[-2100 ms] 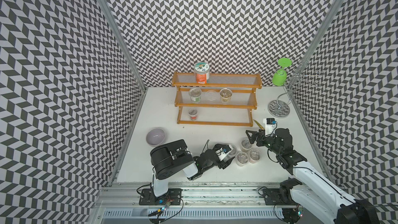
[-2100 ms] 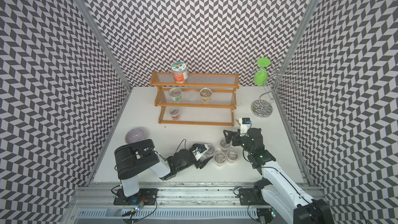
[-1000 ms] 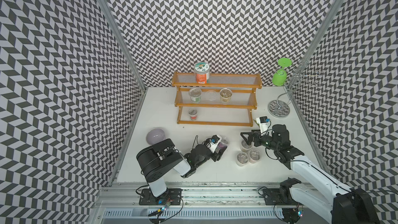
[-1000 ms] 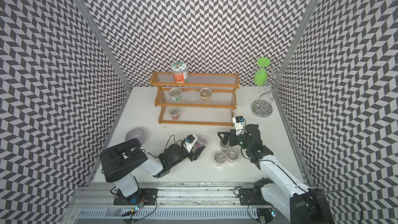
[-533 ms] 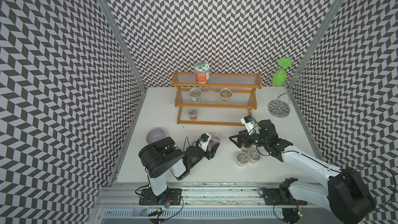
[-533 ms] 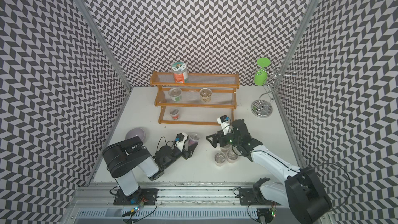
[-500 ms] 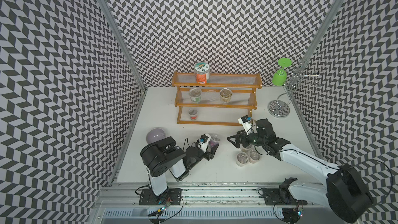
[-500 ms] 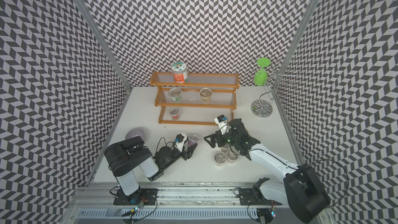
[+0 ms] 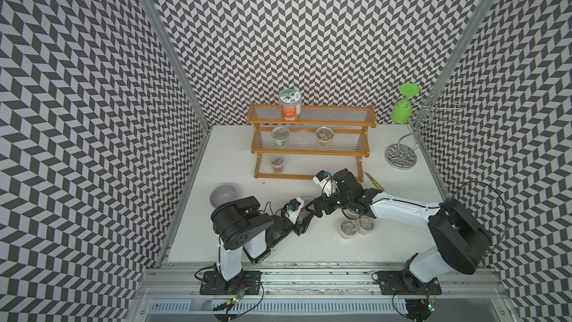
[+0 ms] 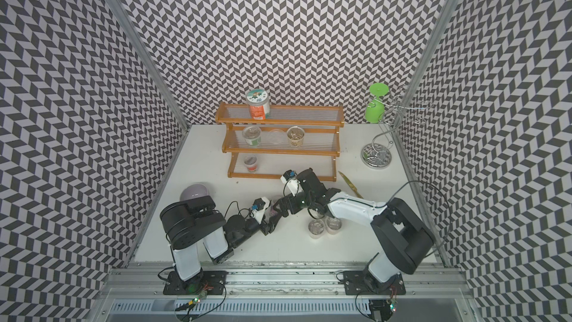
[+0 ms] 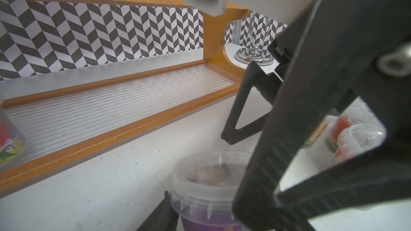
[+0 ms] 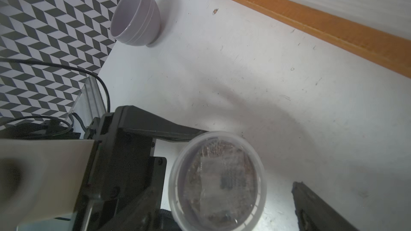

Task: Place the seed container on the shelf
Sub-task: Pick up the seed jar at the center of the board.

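Just in front of the shelf [image 9: 309,176], my left fingers [image 12: 160,131] clamp the purple-labelled seed container [image 11: 204,216]; my right fingers [image 12: 315,207] stand wide beside it. I'd centre them below the lid [image 12: 216,182] rim before the left lets go.

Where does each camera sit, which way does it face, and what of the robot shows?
Top views: high over the base rail, looking down toward the shelf; left arm and right arm show whole.
Left wrist: low over the table, facing the shelf's bottom tier; left hand holds the seed container, right hand crosses in front.
Right wrist: looking down on the container and lilac bowl; left hand alongside.
Shared: both wrist views show the container.
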`<state>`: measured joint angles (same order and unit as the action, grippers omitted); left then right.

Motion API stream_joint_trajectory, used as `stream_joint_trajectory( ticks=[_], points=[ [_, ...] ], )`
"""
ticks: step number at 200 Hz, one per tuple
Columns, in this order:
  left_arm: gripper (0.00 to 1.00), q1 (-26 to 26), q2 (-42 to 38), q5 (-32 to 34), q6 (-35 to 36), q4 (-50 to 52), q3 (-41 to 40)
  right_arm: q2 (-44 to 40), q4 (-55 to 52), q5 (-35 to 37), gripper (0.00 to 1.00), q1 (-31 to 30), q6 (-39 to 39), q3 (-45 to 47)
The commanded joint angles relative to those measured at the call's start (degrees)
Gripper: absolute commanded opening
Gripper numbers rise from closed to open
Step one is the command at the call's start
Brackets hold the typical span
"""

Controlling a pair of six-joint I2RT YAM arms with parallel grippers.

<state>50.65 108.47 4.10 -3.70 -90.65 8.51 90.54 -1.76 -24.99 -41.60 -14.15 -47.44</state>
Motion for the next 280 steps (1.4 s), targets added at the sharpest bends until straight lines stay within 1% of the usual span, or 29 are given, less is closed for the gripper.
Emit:
stream_joint_trajectory(
  ticks=[1,16,26,51,75,89,101,123,152,188,206,218,248,280],
  points=[
    [0.67,0.45,1.64,-0.69,0.79,-4.83,-0.43,3.53,1.17,-1.34,0.93,-0.92,-0.03,-3.05],
    [0.67,0.59,2.06,-0.01,0.66,-5.21,-0.52,5.10,0.81,-0.83,0.91,-1.45,0.09,-3.89],
    [0.67,0.59,2.19,0.25,0.60,-5.45,-0.77,5.55,1.24,-0.78,0.87,-1.68,0.06,-3.72],
    [0.68,0.59,2.36,0.76,0.57,-5.85,-1.15,7.09,0.08,-0.61,0.85,-1.90,0.82,-4.04],
    [0.68,0.59,2.30,0.74,0.42,-5.77,-1.16,8.11,-0.84,-0.61,0.78,-2.24,1.58,-4.58],
    [0.68,0.63,2.28,0.82,0.33,-5.76,-1.33,8.11,-0.89,-0.95,0.72,-2.34,1.77,-4.74],
    [0.68,0.59,2.20,1.08,0.14,-5.60,-1.44,7.99,-1.14,0.10,0.71,-2.55,1.90,-4.89],
    [0.70,0.59,1.92,1.52,0.02,-4.57,-1.44,7.89,-1.90,3.05,0.71,-2.95,2.43,-5.27],
    [0.77,0.71,0.66,2.43,-0.60,-2.41,-2.30,7.31,-2.26,6.84,0.71,-3.55,3.34,-5.47],
    [0.79,0.85,-1.94,3.83,-1.72,-0.79,-5.61,5.84,0.39,9.37,0.72,-3.75,3.30,-4.86],
    [0.79,1.28,-4.71,5.06,-2.70,-0.17,-7.87,5.05,2.59,11.02,0.72,-3.75,2.52,-4.58],
    [0.79,1.53,-7.50,5.97,-3.44,2.20,-8.58,4.91,4.05,11.92,0.72,-3.75,1.80,-4.76],
    [0.79,1.64,-17.03,9.56,-4.74,14.13,-8.44,6.58,5.85,11.57,0.73,-3.75,-0.37,-7.05],
    [0.79,1.56,-27.90,15.57,-5.42,25.79,-8.03,8.55,7.78,12.23,0.73,-3.49,-2.96,-9.60]
  ],
)
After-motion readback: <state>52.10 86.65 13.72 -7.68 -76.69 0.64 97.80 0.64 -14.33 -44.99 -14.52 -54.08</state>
